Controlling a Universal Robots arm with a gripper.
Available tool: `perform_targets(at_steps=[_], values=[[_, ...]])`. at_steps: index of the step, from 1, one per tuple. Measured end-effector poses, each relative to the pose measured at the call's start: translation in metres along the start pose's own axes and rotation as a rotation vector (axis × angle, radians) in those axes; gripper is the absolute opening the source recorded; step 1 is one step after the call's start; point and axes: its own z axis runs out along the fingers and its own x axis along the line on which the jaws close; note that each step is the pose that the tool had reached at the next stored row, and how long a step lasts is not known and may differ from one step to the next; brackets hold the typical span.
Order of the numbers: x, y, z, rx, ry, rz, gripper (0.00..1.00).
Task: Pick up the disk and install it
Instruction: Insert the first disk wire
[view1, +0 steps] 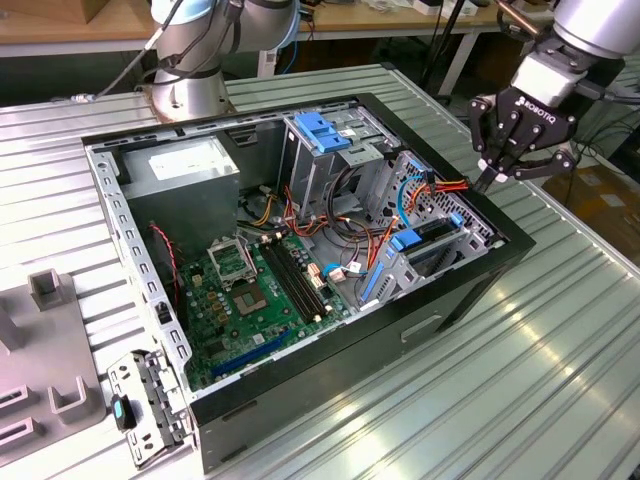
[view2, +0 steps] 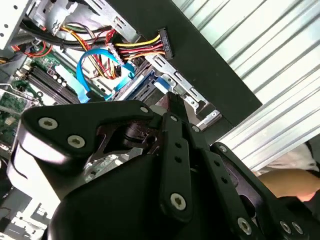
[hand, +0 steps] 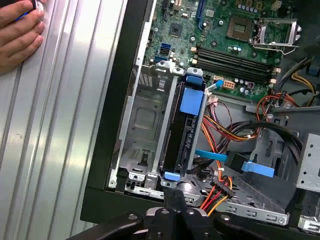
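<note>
The disk (hand: 186, 135) stands on edge in a slot of the metal drive bay at the open computer case's side; its blue carrier and blue end tab (hand: 171, 176) show. In the exterior view the disk (view1: 428, 238) lies in the bay on the case's right. My gripper (hand: 175, 194) is shut with nothing held, its tips right at the disk's tab end. It hovers over the case's right rim in the exterior view, gripper (view1: 490, 180). In the second wrist view the gripper (view2: 172, 98) points at the blue carrier (view2: 145, 82).
An empty bay slot (hand: 145, 125) lies beside the disk. Red and yellow cables with a black connector (view2: 162, 45) hang close by. A hand (hand: 17, 30) rests on the ribbed table beside the case. Inside are the motherboard (view1: 250, 290), grey power supply (view1: 190, 170) and tall cage (view1: 325, 140).
</note>
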Motion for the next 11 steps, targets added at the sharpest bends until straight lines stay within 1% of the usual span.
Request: perform_targets(at_steps=[1, 6, 9, 11], values=[[-0.0001, -0.0003, 0.0002, -0.0003, -0.0002, -0.018, 0.11], [-0.0003, -0.0009, 0.0005, -0.0014, -0.0005, -0.069, 0.11], [-0.0003, -0.0012, 0.0006, -0.0018, -0.0007, -0.089, 0.11], [-0.0009, -0.0022, 0.0008, -0.0019, -0.0011, -0.096, 0.11]])
